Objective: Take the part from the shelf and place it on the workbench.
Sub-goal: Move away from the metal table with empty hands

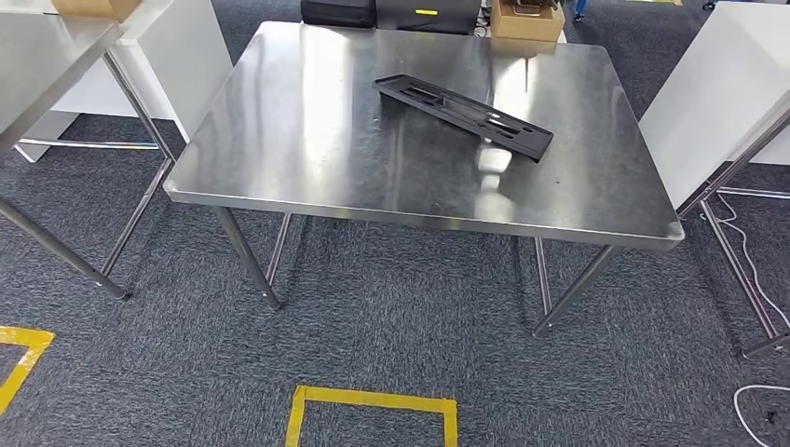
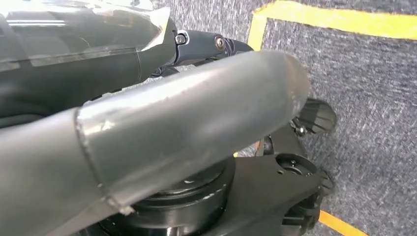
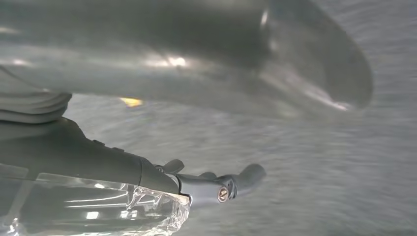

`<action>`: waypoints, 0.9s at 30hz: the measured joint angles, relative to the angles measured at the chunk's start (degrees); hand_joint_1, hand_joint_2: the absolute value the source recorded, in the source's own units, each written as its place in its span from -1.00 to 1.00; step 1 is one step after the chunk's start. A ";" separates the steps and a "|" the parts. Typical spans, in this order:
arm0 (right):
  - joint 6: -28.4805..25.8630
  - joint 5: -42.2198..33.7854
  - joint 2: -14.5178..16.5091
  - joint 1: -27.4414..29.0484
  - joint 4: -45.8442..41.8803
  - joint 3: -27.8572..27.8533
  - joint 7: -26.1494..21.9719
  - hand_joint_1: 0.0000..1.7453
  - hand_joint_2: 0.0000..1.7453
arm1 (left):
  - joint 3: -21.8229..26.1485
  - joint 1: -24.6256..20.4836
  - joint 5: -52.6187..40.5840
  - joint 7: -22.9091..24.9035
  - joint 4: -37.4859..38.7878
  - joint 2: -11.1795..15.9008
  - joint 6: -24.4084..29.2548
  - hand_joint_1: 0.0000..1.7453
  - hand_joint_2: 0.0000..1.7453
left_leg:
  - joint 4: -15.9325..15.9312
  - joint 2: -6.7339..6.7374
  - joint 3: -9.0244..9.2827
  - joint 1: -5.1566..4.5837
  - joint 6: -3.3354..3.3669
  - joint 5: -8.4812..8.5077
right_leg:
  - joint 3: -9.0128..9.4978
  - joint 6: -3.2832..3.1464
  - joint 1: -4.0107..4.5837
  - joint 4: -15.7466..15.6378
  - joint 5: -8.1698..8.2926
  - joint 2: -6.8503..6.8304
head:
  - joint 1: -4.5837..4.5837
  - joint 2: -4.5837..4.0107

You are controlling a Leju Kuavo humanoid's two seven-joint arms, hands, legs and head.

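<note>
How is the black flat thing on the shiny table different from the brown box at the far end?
The black part is long, thin and flat, with cut-out slots; the cardboard box is blocky and taller. The black part is dark and lies at a slant on the steel workbench; the cardboard box is light brown and sits beyond the workbench's far edge, where what it rests on cannot be told. Both lie still, with no hand touching them.

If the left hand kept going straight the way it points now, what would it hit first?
Probably the grey carpet: the left hand hangs over it with nothing visible between, though depth is unclear.
</note>
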 joint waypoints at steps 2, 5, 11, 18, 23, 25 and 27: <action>-0.14 2.34 0.51 0.30 1.65 1.37 4.64 -1.00 -1.00 | 0.02 -0.01 -0.28 -0.10 0.01 -0.02 0.13 -1.00 -1.00 | -0.08 0.16 -1.48 -0.10 0.99 1.21 | -2.63 -0.41 -0.12 7.05 -4.95 0.17 | 0.31 0.00; -0.52 7.66 2.17 1.76 3.51 4.57 11.79 -1.00 -1.00 | 0.03 0.15 -1.01 -1.02 0.01 0.00 0.42 -1.00 -1.00 | 0.06 0.21 -4.04 -0.34 1.06 3.10 | -3.20 0.51 -0.03 14.34 -7.12 0.44 | 0.41 0.00; 3.56 18.02 6.73 3.91 5.31 12.98 20.60 -1.00 -1.00 | -0.11 0.62 -2.56 -5.33 0.03 0.02 0.56 -1.00 -1.00 | 0.31 0.51 -6.72 -0.55 -0.51 6.23 | 10.46 -0.48 1.02 -4.66 -4.79 0.57 | 0.20 0.00; 10.13 23.07 10.49 4.67 6.32 21.34 21.82 -1.00 -1.00 | -0.20 1.06 -3.68 -5.67 0.15 0.65 1.30 -1.00 -1.00 | 12.47 0.19 -10.24 0.41 -3.00 -4.98 | 6.94 -4.33 0.35 -5.13 -0.86 0.13 | -0.29 0.00; 11.03 24.28 10.77 4.69 6.58 23.85 21.23 -1.00 -1.00 | -0.27 0.97 -3.94 -5.70 0.16 1.17 1.26 -1.00 -1.00 | 10.79 0.10 -3.31 1.83 -4.75 -1.74 | 2.08 -3.06 -0.21 -2.80 1.55 -0.07 | -0.35 0.00; 11.86 25.05 10.61 4.52 6.64 24.76 20.48 -1.00 -1.00 | -0.48 0.85 -4.17 -5.74 0.15 1.37 1.14 -1.00 -1.00 | 3.85 -0.15 1.16 1.83 -4.87 -2.78 | 0.41 -2.33 -0.13 -1.38 2.07 -0.04 | -0.41 0.00; 13.03 25.51 10.37 4.35 6.73 25.53 19.82 -1.00 -1.00 | -0.73 0.79 -4.36 -5.78 0.15 1.62 0.90 -1.00 -1.00 | 1.80 -0.28 1.73 1.20 -3.90 -3.66 | -0.34 -1.15 0.18 -1.05 2.91 -0.02 | -0.46 0.00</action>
